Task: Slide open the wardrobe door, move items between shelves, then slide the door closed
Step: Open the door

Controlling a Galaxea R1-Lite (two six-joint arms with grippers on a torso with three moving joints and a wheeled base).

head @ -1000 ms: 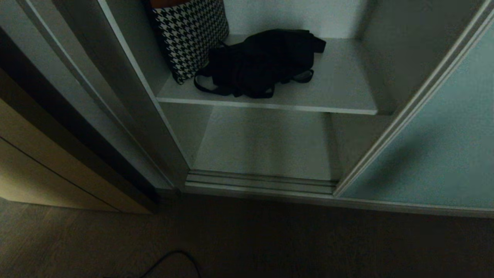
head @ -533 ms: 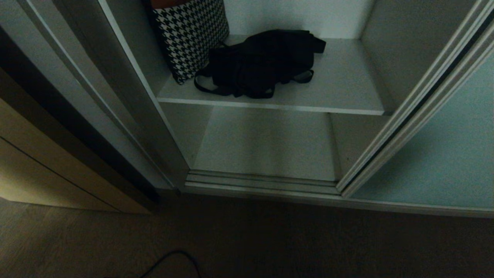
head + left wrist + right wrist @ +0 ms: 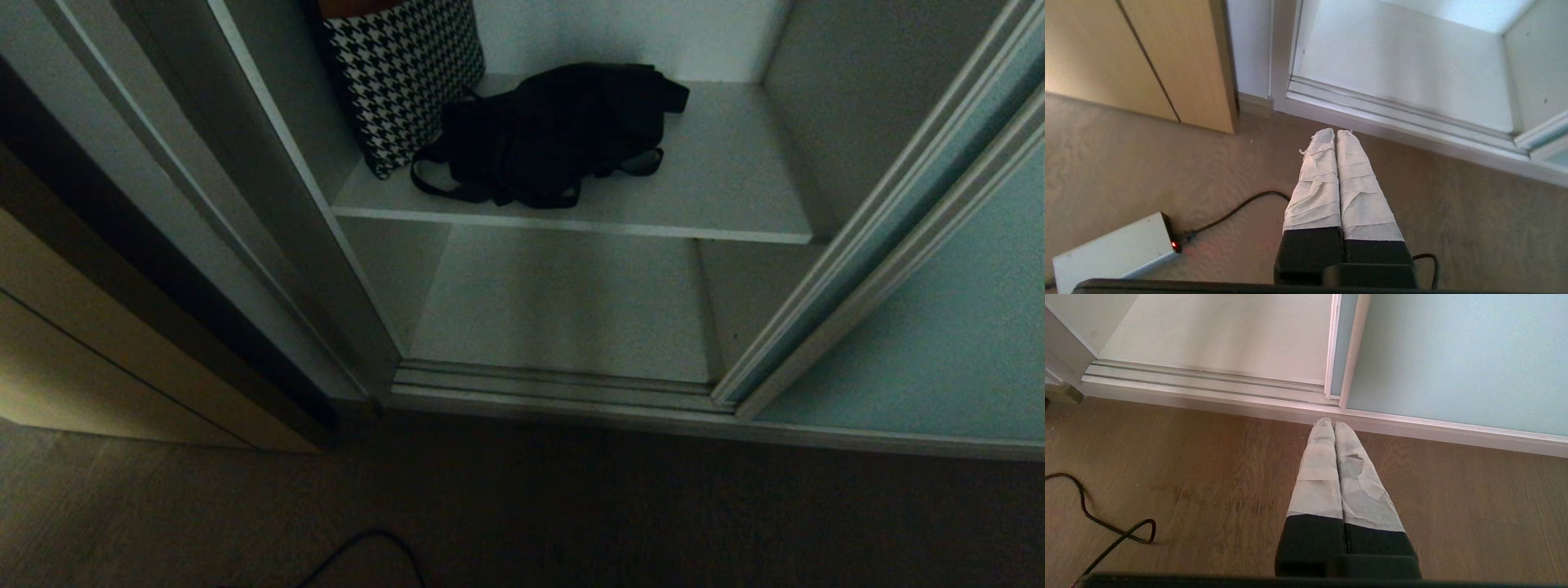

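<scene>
Head view: sliding wardrobe door (image 3: 939,327) pushed off to the right, pale blue-green panel in a thin silver-white frame, a second framed edge just behind it. Compartment open between that frame and the upright on the left. Black bag (image 3: 555,135) slumped on the upper shelf (image 3: 718,196), straps trailing toward the front edge, touching a black-and-white houndstooth cushion (image 3: 400,82) propped against the left wall. Lower shelf (image 3: 563,302) bare, ending at the floor track (image 3: 555,384). Beige cabinet front (image 3: 98,359) at far left. No arm in sight from the head.

Left wrist view: left gripper (image 3: 1336,132) low over the floor (image 3: 1126,163), tape-wrapped fingers (image 3: 1316,179) pressed flat together, holding nothing. Tips pointed toward the wardrobe's bottom track, near it but apart. Lower shelf just beyond the track; bag out of this view, higher up in the compartment. Beige cabinet corner off to one side, a pale box (image 3: 1110,249) with a red light and a black cable (image 3: 1237,208) on the floor beside the fingers.

Right wrist view: right gripper (image 3: 1334,424) likewise hanging over the wooden floor, wrapped fingers (image 3: 1318,477) closed tight against each other, empty. Tips aimed at the spot where the door's frame meets the track, close to it, not touching. Frosted panel ahead on one side, open compartment on the other, a loop of cable lying well apart.
</scene>
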